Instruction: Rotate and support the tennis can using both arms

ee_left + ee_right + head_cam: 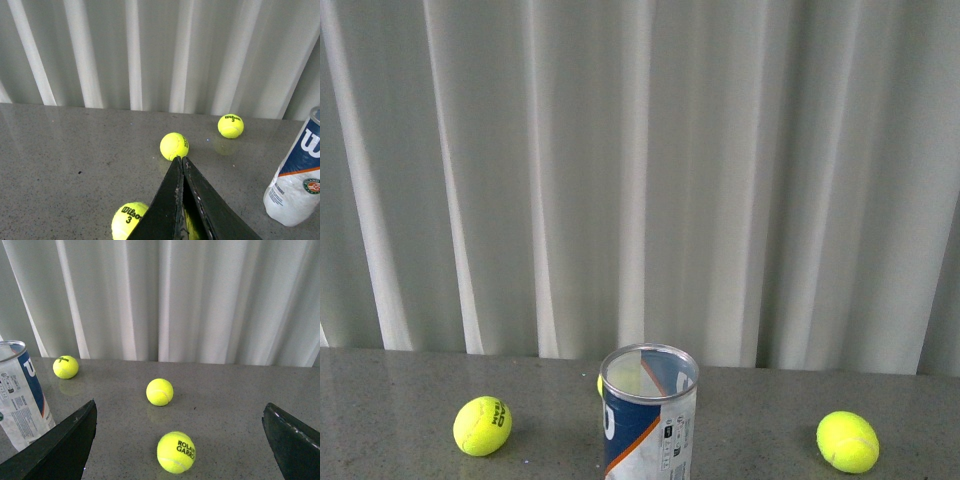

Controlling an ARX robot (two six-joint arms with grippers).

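Observation:
The tennis can [648, 412] stands upright on the grey table, open metal rim up, navy-and-white label with an orange stripe. It shows in the left wrist view [297, 175] off to one side of my left gripper [181, 160], which is shut and empty, its tips close to a tennis ball [174, 146]. In the right wrist view the can [22, 392] stands beside one finger of my right gripper [180, 412], which is wide open and empty above the table. Neither arm shows in the front view.
Yellow-green tennis balls lie on the table: one left [482, 425] and one right [847, 441] of the can, one partly hidden behind it. More balls show in the wrist views [230, 125] [129, 220] [176, 452] [159, 391] [65, 367]. A grey curtain [640, 170] hangs behind.

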